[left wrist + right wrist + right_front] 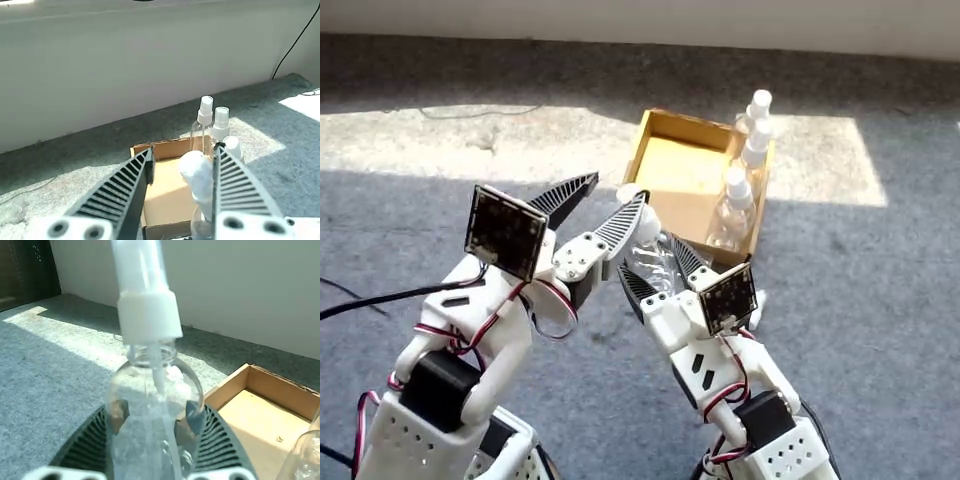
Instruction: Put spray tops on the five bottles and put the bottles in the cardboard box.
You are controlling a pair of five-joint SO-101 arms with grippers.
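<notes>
Inside the box (660, 128), along its right wall, three capped bottles (732, 203) stand. Just near the box, the right pincer (156, 416) pinches a fourth bottle (152, 400) upright. The top (149, 315) has its tube inside and its collar just above the neck. The left pincer (182, 156) is spread, with the top between its fingers. Judged: three of five done; the fourth still needs seating and boxing.

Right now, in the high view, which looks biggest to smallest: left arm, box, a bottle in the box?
1. Left arm, but it's closest to the camera, so unsure.
2. Box.
3. Bottle.
</notes>
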